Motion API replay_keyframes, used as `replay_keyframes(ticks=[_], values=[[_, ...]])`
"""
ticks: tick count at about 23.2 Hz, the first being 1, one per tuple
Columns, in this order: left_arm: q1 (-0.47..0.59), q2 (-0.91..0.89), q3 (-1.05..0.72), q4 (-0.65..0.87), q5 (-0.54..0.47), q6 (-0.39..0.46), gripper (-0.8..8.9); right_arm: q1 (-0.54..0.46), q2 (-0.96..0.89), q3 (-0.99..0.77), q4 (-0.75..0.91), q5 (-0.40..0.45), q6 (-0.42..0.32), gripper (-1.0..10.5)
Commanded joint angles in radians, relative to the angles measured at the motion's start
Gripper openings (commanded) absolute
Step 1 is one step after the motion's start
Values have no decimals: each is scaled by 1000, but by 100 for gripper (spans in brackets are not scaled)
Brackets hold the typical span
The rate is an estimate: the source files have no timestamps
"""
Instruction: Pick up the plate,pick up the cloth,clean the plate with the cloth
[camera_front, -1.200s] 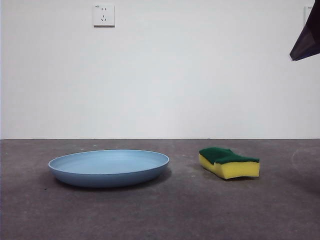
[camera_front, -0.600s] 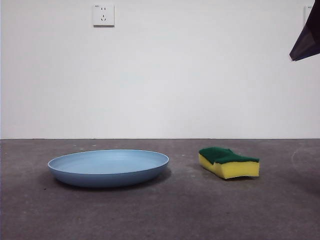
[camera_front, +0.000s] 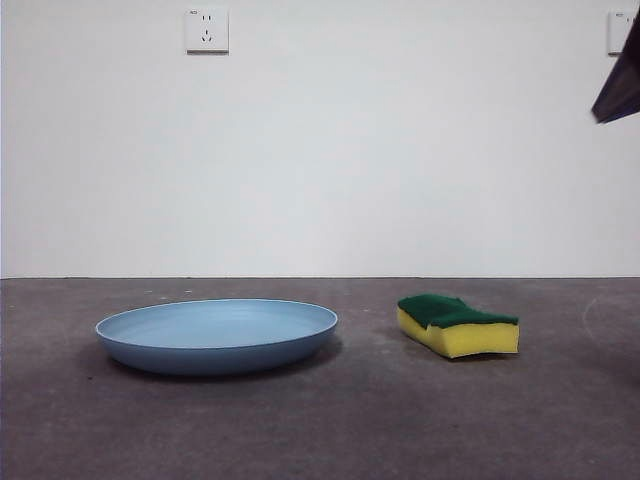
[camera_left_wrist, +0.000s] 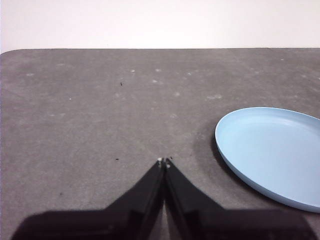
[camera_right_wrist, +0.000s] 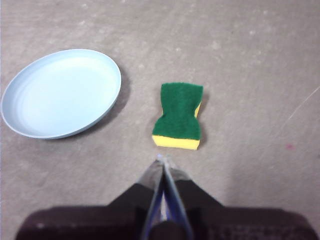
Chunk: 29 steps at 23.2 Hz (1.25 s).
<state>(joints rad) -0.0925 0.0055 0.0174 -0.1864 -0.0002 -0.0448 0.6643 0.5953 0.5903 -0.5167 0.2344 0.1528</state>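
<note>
I see the sponge (camera_front: 458, 324) lying flat on the table (camera_front: 320, 430), green scouring side up, to the right of the plate (camera_front: 217, 335) and well apart from it. In the front view its long axis runs from the far left toward the near right, so one short yellow end faces the near right. From the right wrist view the green face narrows at the middle like a waist, with wavy long edges, and a strip of yellow shows along one short end. It is a yellow block with a dark green layer on top, about as thick as the plate is tall.

The plate sits flat and upright on the table, left of centre. It is round, wide and shallow, light blue with a dull smooth finish, and faint rings show inside the rim. It is much wider than the sponge.

The right gripper (camera_right_wrist: 163, 159) hangs above the table on the near side of the sponge, its jaws pressed together and gripping nothing. The left gripper (camera_left_wrist: 163, 161) hovers over bare table left of the plate, jaws pressed together as well, also gripping nothing. A dark tip of an arm (camera_front: 622, 85) shows at the top right corner of the front view.

The table is dark grey, rough and speckled with pale marks. Behind it stands a plain white wall (camera_front: 400, 150) with a white socket (camera_front: 207, 30) high on the left.
</note>
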Motion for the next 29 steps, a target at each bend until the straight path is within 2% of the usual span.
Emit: replay_keyframes(ticks=[1, 3, 7, 9, 14, 20, 25, 29], values=[[3, -2, -13, 2, 4, 12, -1, -95, -60, -10, 23, 0, -49, 0], [3, -2, -13, 2, 4, 12, -1, -229, -127, -29, 56, -13, -49, 0], [3, -2, -13, 2, 4, 12, -1, -502, -284, -184, 295, -239, -126, 1], [3, -2, -13, 2, 4, 12, -1, -574, -359, -278, 390, -263, -132, 0], [3, -2, -13, 2, 4, 12, -1, -620, -485, -431, 433, -262, -132, 1], [3, -2, -13, 2, 4, 12, -1, -625, -597, -546, 433, -264, -105, 1], [3, -2, -13, 2, 4, 12, -1, -625, -594, -578, 432, -297, -98, 1], [3, -2, -13, 2, 4, 12, -1, -625, -594, -585, 360, -315, -93, 1]])
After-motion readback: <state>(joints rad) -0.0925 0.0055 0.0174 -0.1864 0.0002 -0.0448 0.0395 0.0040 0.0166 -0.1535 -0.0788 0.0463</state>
